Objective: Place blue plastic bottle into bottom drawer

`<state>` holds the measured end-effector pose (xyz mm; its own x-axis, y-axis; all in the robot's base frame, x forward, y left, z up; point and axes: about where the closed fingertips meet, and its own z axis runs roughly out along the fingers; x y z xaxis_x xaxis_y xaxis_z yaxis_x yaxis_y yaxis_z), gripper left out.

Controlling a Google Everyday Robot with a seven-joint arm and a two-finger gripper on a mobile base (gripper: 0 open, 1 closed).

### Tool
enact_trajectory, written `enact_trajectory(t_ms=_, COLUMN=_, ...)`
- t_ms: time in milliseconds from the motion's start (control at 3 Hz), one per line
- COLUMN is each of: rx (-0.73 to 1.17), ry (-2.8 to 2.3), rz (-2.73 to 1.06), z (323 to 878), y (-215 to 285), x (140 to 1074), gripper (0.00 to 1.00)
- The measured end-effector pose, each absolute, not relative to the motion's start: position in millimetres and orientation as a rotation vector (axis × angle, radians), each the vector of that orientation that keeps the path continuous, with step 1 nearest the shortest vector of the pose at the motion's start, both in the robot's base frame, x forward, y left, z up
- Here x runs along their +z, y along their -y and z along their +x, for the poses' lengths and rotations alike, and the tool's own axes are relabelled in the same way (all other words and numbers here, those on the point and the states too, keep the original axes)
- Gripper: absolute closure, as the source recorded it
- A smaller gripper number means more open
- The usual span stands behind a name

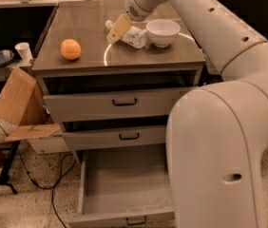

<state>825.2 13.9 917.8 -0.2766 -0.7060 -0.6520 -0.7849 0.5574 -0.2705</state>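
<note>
The blue plastic bottle [135, 36] lies on its side on the cabinet top, white cap pointing left, touching the white bowl [163, 31] on its right. My gripper [118, 29] is at the bottle's cap end, low over it, its pale yellow tip covering part of the bottle. The bottom drawer [119, 186] is pulled out at floor level, and its grey interior holds nothing. My big white arm covers its right part.
An orange [71, 49] sits on the cabinet top [91, 61] at the left. The two upper drawers [119, 103] stand slightly open. A cardboard box [17, 101], cables and a stand are on the floor at the left. A cup [22, 51] sits on a low shelf.
</note>
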Motion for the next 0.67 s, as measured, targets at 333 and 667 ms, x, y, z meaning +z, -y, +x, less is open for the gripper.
enact_trajectory(t_ms=333, rx=0.126, ry=-2.045, rz=-1.184, z=845, y=-11, x=909, gripper=0.0)
enact_trajectory(t_ms=667, rx=0.143, ry=-2.045, rz=-1.203, z=857, y=-14, x=896, gripper=0.0)
